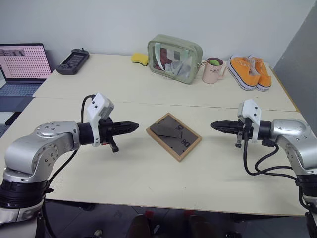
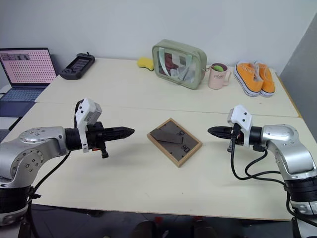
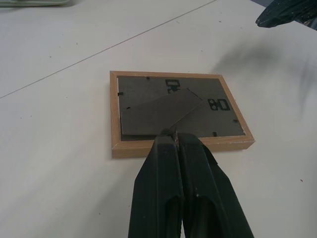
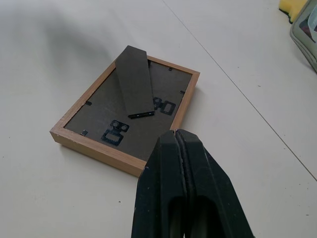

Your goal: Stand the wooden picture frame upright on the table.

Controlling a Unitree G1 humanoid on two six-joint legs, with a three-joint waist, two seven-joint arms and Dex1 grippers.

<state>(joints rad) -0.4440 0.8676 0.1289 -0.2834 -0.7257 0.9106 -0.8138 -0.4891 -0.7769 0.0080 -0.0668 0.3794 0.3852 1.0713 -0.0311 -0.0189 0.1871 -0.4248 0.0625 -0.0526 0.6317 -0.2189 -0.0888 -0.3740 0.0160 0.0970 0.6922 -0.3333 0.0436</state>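
Nearest you, both arms reach in from the lower corners of the left eye view. Your left gripper (image 1: pixel 132 126) sits left of centre, fingers pressed together on nothing, tip aimed toward the middle. Your right gripper (image 1: pixel 216 126) mirrors it from right of centre, likewise clenched and empty. Both hover above the table (image 1: pixel 148 183), and neither touches anything.

Between the two tips, just below the middle of the picture, lies the wooden picture frame (image 1: pixel 174 136). It is flat on the tabletop, dark grey backing board upward, turned at an angle so its corners point roughly toward the grippers. The prop (image 4: pixel 135 82) lies folded against the backing, and two small black hangers (image 4: pixel 115 134) show beside it in the right wrist view. The picture side faces down and cannot be seen.

So nothing of the task is done yet: the frame is not gripped, not lifted, and the prop is not swung out. I judge you have yet to open a gripper, take a frame edge, tip it up, free the prop and set it standing.

Beyond the seam (image 1: pixel 124 102), along the top of the picture, stand a laptop (image 1: pixel 22 69), a black handheld device (image 1: pixel 73 61), a yellow object (image 1: pixel 139 58), a clear pouch (image 1: pixel 174 58), a pink mug (image 1: pixel 214 70) and orange shoes (image 1: pixel 250 72), well apart from the frame.
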